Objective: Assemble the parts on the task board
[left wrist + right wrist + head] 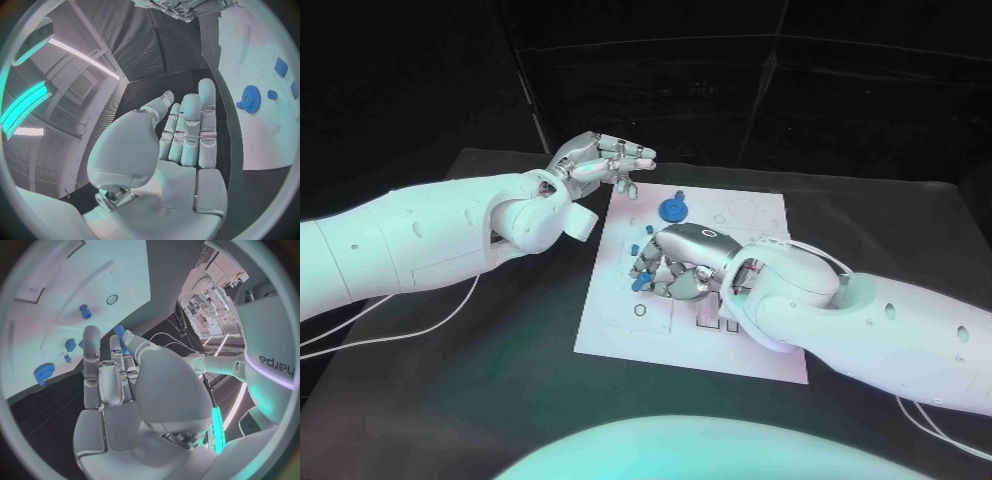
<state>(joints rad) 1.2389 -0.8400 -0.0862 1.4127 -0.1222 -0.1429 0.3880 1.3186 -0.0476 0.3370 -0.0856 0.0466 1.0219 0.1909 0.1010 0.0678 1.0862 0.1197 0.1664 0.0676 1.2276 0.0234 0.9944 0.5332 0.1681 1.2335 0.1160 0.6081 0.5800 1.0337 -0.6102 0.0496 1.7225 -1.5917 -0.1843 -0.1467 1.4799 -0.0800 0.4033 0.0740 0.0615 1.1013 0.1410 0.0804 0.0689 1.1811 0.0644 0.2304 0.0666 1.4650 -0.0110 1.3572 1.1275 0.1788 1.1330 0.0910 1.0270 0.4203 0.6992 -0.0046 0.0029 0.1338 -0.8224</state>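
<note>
The white task board [629,330] lies in the middle of the black table. A blue gear [674,209] stands near its far edge, and the left wrist view shows the gear [251,98] with small blue parts [281,66] beside it. My right hand [678,265] hangs over the board's left half, fingers pointing down. In the right wrist view a slim blue part [119,331] sits pinched between its thumb and a finger. My left hand [600,160] hovers off the board's far left corner, fingers close together and empty, its palm [187,145] bare.
On the board [50,290] lie a blue peg [85,312], a blue block [70,344] and a round hole [112,299]. White cables [387,320] trail across the table at the left. Dark curtains close the back.
</note>
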